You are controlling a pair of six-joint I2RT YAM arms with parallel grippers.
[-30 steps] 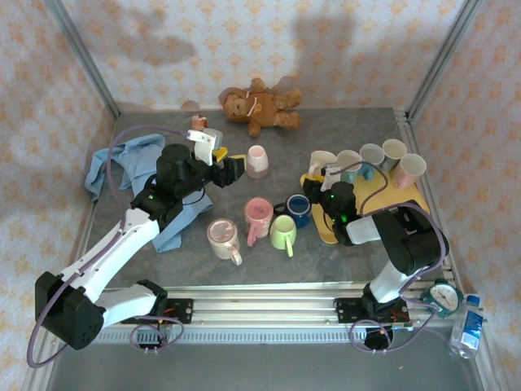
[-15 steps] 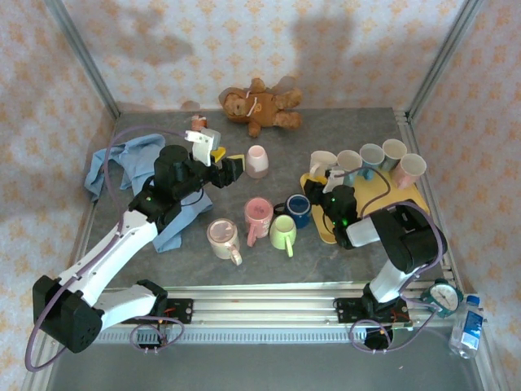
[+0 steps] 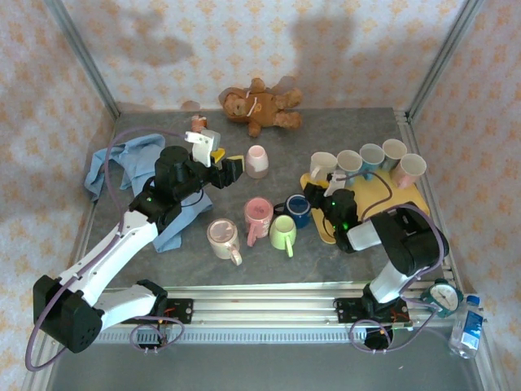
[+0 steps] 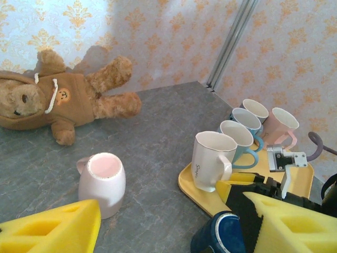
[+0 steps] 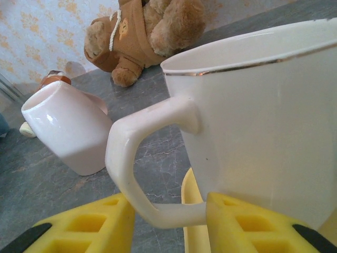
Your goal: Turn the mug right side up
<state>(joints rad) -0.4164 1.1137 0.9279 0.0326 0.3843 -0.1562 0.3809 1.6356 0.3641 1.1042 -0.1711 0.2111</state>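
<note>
In the right wrist view the white mug is running off the right edge. Its foot is disappearing behind the yellow fingers of the right gripper (whether they are pressing the handle is not showing). The left wrist view is cropping the navy mug at the bottom and the teddy bear at the left.

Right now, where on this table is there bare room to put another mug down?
Bare table lies at the back, between the teddy bear and the yellow tray. Another strip runs between the green mug and the near rail. It is crowded around that mug and on the tray.
</note>
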